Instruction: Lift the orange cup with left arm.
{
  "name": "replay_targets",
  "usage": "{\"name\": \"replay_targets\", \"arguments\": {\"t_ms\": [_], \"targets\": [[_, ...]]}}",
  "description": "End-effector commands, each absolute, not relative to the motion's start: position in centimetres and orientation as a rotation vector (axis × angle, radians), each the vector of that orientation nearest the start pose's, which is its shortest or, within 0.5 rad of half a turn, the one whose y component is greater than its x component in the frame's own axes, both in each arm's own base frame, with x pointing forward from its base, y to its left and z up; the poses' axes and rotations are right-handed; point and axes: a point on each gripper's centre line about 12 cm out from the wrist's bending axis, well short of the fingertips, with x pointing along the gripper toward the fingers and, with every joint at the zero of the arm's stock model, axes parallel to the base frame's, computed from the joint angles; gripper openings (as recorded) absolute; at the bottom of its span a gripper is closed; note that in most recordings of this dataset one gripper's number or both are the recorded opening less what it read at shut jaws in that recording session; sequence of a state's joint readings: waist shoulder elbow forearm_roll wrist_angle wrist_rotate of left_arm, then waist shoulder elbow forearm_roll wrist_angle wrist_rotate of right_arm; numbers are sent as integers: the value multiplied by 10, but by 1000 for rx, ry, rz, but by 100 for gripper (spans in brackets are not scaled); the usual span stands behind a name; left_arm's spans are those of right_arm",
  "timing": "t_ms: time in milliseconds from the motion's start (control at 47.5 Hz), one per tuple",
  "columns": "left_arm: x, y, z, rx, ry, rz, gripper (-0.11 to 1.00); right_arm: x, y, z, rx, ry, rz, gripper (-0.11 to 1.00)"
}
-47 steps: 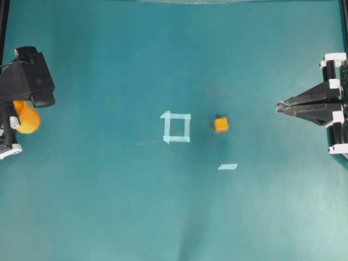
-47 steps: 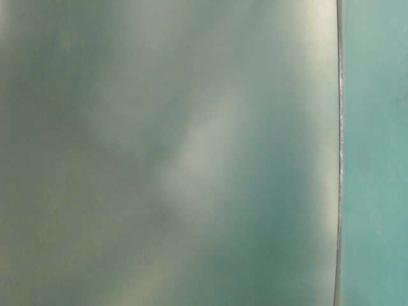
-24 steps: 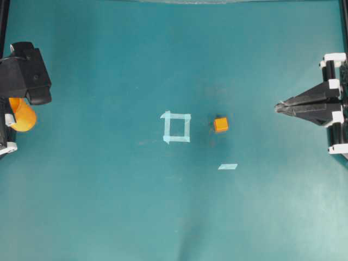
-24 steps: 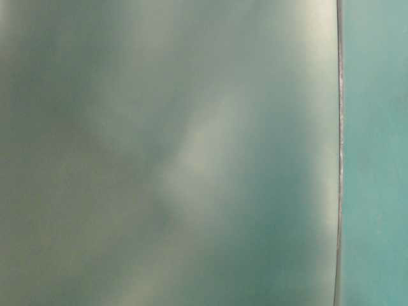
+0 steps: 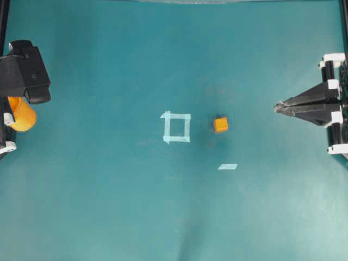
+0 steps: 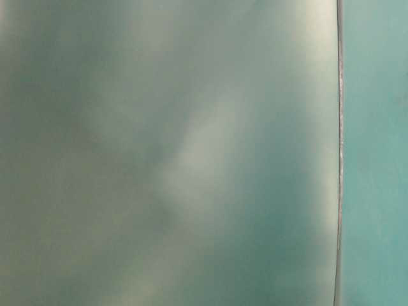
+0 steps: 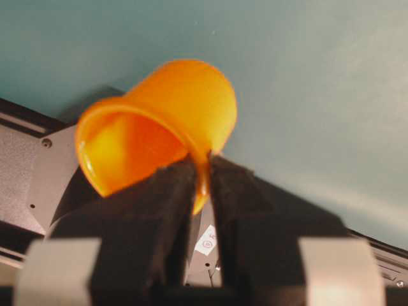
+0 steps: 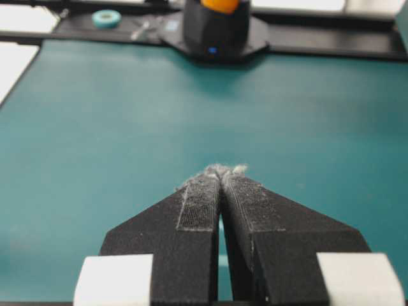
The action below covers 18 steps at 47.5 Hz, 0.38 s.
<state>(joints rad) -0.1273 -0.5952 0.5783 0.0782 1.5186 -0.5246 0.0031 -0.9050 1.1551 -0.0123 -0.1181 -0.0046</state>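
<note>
The orange cup [image 7: 162, 121] hangs tilted in the air, its wall pinched between the two black fingers of my left gripper [image 7: 202, 167], which is shut on its rim. Seen from overhead, the orange cup [image 5: 23, 115] peeks out below the boxy black wrist of the left arm [image 5: 24, 70] at the far left edge. My right gripper [image 5: 278, 107] rests at the far right with its tips pressed together and nothing held. The right wrist view shows that right gripper [image 8: 220, 173] shut above the bare mat, with the cup [image 8: 220, 5] far off at the top.
A small orange cube [image 5: 221, 124] sits just right of a pale tape square [image 5: 176, 127] at mid-table. A short tape strip [image 5: 228, 166] lies below the cube. The table-level view is only a blurred grey-green surface. The teal mat [image 5: 109, 206] covers the table.
The left arm with the cup has drifted slightly left and up toward the table's edge. The right arm and the cube have not moved.
</note>
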Motion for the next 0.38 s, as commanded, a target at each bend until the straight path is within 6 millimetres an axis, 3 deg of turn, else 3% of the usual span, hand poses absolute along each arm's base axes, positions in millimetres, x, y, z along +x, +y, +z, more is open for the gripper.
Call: {"name": "replay_targets", "arguments": {"t_ms": [0, 358], "targets": [[192, -15, 306, -268, 1429, 339, 8, 212, 1, 281, -21, 103, 8, 0], [192, -15, 306, -266, 1429, 339, 8, 213, 1, 279, -21, 109, 8, 0]]}}
